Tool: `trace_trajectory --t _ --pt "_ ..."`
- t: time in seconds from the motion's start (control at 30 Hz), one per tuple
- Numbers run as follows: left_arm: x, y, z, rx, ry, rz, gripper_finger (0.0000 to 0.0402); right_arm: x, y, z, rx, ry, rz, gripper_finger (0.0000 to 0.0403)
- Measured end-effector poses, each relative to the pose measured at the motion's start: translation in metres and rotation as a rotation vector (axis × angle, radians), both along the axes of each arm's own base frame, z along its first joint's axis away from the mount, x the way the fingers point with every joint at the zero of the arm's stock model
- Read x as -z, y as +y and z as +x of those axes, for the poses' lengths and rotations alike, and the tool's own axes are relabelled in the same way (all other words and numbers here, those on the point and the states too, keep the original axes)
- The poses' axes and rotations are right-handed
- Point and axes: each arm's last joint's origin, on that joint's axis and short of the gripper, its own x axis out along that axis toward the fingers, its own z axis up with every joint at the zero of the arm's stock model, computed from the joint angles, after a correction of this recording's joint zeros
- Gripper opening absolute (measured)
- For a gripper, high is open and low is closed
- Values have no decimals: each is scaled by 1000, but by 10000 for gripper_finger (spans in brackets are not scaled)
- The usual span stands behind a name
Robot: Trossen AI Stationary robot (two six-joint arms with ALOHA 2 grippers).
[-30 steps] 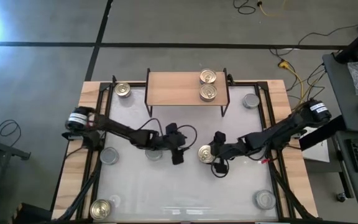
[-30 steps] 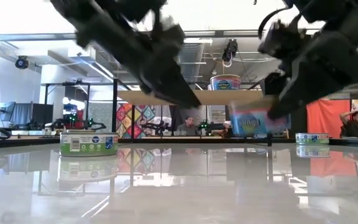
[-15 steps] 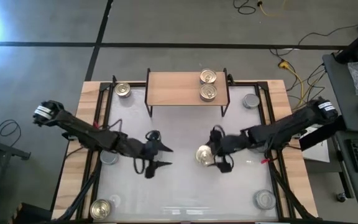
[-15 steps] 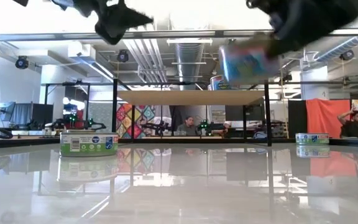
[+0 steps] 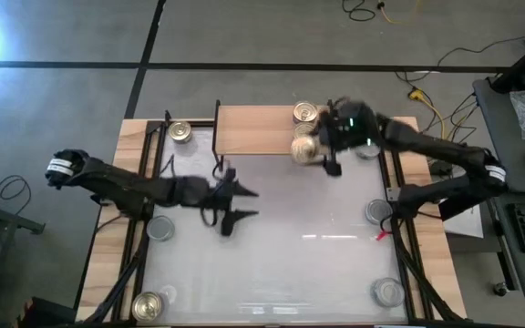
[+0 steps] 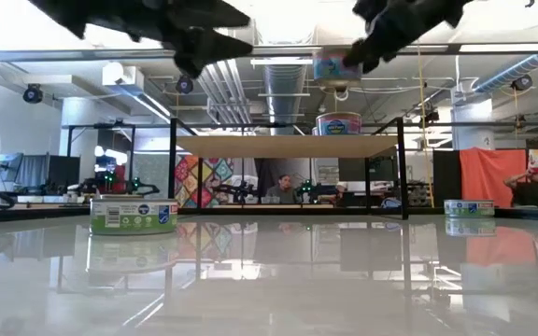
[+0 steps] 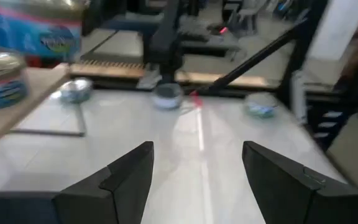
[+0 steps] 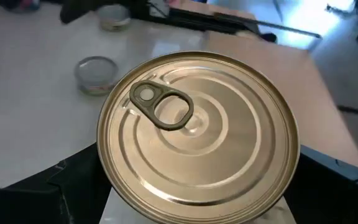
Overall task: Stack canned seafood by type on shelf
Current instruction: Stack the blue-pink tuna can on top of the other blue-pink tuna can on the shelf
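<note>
Now your right gripper, clamped on a gold-topped tin, had carried it up from mid-counter to the shelf, above the tins at its right end; your left gripper was rising, fingers apart.

Right hand carried gold-top tin from table centre up over shelf
</note>
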Motion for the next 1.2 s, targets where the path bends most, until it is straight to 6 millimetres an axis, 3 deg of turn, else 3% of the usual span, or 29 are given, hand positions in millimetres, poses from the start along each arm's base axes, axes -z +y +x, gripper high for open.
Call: trace_trajectory --t 0.13,0.27,0.37,0.57,0.83,1.2 --pt "-19 37 9 -2 39 53 232 -7 -47 -9 44 34 93 371" --pt "-44 71 12 69 0 156 232 -11 -71 -14 35 7 164 371" --pt "-62 96 12 142 -59 202 232 -5 -77 -7 14 32 159 371" --pt "-65 137 26 175 -51 173 232 6 -83 -1 -29 71 130 371" --pt "-83 177 65 298 -58 222 232 7 -93 -9 -37 67 73 371" --pt "-84 245 114 222 -26 234 232 25 -116 -17 -74 32 167 371"
